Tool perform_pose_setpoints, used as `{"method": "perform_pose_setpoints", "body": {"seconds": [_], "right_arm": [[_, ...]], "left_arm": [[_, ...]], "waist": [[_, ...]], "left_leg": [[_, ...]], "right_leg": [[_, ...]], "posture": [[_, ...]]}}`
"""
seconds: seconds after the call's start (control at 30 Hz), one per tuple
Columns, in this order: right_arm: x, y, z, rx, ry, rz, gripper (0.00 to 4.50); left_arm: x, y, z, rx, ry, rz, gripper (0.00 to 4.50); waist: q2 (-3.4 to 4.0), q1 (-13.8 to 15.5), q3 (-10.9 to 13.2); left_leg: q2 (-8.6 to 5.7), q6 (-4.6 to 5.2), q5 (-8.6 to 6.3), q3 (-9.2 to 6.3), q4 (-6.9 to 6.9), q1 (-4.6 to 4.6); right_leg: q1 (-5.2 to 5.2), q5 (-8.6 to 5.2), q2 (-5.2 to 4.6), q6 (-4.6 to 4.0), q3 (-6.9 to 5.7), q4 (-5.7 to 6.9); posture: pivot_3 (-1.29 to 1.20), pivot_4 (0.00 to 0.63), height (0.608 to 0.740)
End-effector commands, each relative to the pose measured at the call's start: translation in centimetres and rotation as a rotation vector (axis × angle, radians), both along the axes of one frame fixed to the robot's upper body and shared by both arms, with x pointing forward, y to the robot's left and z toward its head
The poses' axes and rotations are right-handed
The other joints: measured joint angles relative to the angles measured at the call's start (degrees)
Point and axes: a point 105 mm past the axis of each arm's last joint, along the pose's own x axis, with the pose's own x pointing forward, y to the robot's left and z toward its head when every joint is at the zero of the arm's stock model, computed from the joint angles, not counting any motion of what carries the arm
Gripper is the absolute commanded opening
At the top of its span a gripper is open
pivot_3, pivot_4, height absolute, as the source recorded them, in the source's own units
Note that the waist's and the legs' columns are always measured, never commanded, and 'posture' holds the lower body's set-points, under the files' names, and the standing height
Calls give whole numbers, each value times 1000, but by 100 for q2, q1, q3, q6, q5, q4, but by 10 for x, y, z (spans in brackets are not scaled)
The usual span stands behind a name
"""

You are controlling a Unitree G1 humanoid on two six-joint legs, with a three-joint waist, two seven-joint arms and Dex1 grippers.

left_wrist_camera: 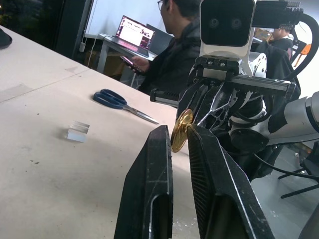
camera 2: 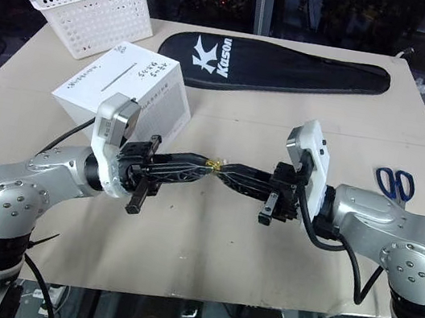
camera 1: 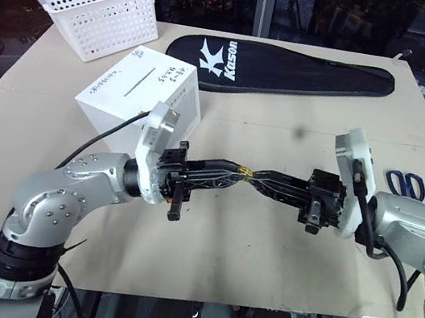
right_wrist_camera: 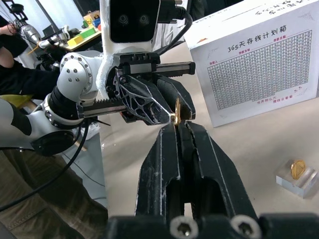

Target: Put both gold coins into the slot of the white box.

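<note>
Your left gripper (left_wrist_camera: 177, 144) and right gripper (right_wrist_camera: 178, 125) meet tip to tip before the white box (camera 1: 142, 90), both clamped on one gold coin (left_wrist_camera: 181, 130) held upright, second gold coin (right_wrist_camera: 297, 169) sits on a clear block (right_wrist_camera: 297, 180) near that box, slot (camera 1: 140, 80) faces up, scissors (camera 1: 401, 183) well apart.

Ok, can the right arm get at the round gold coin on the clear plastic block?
Probably, not at once. That round gold coin lies uncovered on the clear plastic block, but the right gripper is shut, tips at the other gold coin pinched by the left gripper.
</note>
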Motion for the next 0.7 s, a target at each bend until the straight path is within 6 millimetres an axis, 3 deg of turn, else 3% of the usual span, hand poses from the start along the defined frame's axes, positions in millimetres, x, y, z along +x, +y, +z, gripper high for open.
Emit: {"method": "perform_pose_setpoints", "body": {"seconds": [0.03,0.17,0.23,0.5,0.6,0.67,0.7], "right_arm": [[-4,2,9,26,-40,25,0],[-5,2,9,26,-40,29,0],[-5,2,9,26,-39,31,0],[-6,3,9,36,-41,36,0],[-2,-2,15,49,-85,2,918],[3,-9,21,44,-139,-52,1831],[5,-15,23,27,-169,-81,1831]], "left_arm": [[-4,-3,7,-10,-34,-29,567],[-3,-4,8,-20,-36,-26,567],[-2,-3,9,-24,-37,-24,23],[-2,2,13,-41,-32,-17,9],[2,9,14,-46,-35,35,0],[6,18,17,-53,-36,99,0],[7,23,20,-53,-44,138,0]], "waist": [[0,0,0],[0,1,0],[0,1,0],[0,0,0],[0,-1,0],[0,-4,0],[0,-2,1]], "left_leg": [[0,0,0,0,0,0],[0,1,0,0,0,0],[0,0,0,0,0,0],[0,0,0,0,0,0],[0,0,0,0,0,0],[0,0,0,0,0,0],[0,0,0,0,0,0]], "right_leg": [[0,0,0,0,0,0],[0,0,0,0,0,0],[0,0,0,0,0,0],[0,0,0,0,0,0],[0,0,0,0,0,0],[0,0,0,0,1,0],[0,0,0,0,1,0]], "posture": [[0,150,738],[0,150,738],[0,150,738],[0,150,738],[0,150,738],[0,150,738],[0,150,738]]}}
